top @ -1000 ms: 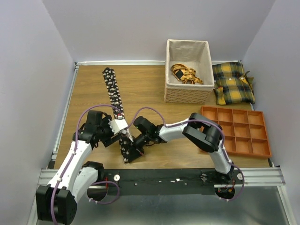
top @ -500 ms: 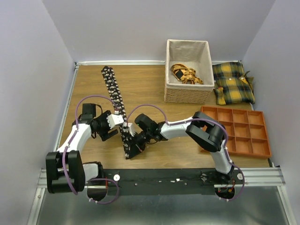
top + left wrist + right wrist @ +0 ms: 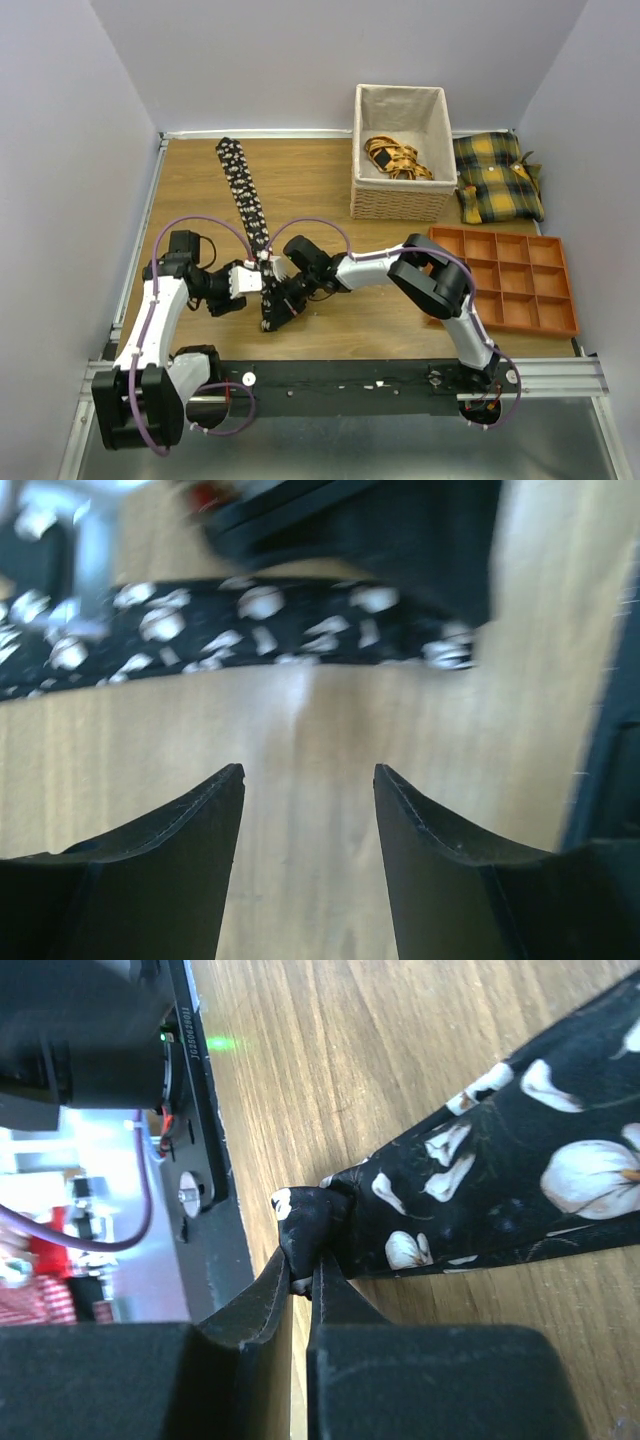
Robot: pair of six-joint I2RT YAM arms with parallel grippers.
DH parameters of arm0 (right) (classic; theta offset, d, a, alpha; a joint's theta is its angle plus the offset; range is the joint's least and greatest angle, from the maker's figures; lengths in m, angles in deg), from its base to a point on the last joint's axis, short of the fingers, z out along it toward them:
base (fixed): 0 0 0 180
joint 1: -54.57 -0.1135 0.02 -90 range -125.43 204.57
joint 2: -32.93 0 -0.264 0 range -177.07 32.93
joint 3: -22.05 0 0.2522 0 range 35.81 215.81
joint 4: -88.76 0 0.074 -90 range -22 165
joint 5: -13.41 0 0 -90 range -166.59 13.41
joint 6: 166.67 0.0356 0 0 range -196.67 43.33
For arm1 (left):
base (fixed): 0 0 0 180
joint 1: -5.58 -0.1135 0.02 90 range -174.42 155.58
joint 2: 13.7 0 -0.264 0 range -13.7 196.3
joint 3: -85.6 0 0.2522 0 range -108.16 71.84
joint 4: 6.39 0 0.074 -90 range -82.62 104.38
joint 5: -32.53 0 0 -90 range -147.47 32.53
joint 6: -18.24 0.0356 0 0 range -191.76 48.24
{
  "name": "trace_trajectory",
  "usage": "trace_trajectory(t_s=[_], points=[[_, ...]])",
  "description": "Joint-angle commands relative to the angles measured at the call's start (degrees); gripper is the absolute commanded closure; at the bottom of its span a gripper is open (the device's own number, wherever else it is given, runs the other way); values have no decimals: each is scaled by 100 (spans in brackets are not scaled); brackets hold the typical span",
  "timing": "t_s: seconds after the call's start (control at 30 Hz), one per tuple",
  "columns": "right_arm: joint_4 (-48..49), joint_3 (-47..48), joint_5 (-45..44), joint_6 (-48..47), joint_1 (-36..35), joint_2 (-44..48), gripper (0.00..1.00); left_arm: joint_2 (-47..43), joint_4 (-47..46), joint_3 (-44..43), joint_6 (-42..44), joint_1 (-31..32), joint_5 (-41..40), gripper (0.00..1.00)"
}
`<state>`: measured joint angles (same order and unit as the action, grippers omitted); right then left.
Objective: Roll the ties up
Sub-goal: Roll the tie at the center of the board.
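Sideways, right arm (image 3: 370, 268) reaches left, right end effector (image 3: 301, 1272) pinching the tie (image 3: 480, 1180)

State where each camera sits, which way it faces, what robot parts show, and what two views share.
Top external: above and behind the arms, facing down at the table; both arms show.
Left wrist: on the left arm, facing down at the table; the open left end effector shows, the tie beyond.
Right wrist: on the right arm, facing low along the table; the right end effector pinches the tie's folded tip.
Shared: both wrist views show the tie.
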<state>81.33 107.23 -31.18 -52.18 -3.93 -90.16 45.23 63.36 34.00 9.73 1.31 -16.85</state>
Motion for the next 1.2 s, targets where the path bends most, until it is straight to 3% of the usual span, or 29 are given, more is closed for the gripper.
trace_trajectory(t_s=[0.0,0.1,0.17,0.3,0.5,0.6,0.7,0.8,0.93,1.07,1.17], points=[[-571,91,81,520,215,-462,95,-627,670,84,-517,844,-8,35],[-536,74,205,810,391,-506,94,-1154,-130,409,-1670,1629,-405,29],[-519,100,249,952,445,-515,94,-1393,-569,725,-2048,2315,-783,20],[-449,249,477,1337,471,-663,93,-1701,-1168,1226,-2269,2791,-1451,15],[208,206,724,2067,524,-822,93,-966,-2354,1324,-2761,3537,-2005,14],[159,206,671,2077,550,-822,92,-534,-2689,1323,-2885,3583,-2224,19],[281,109,654,2165,576,-822,92,-672,-2760,1481,-2622,3583,-2060,20],[360,83,662,2235,603,-831,92,-1006,-2593,1640,-2270,3583,-1637,27],[378,74,653,2262,621,-805,92,-683,-2514,1526,-2331,3618,-1549,39],[474,66,733,2358,647,-831,91,-340,-1926,1210,-1927,3618,-1189,41],[606,-14,698,2420,664,-778,91,20,-2056,1061,-1935,3618,-1258,40]])
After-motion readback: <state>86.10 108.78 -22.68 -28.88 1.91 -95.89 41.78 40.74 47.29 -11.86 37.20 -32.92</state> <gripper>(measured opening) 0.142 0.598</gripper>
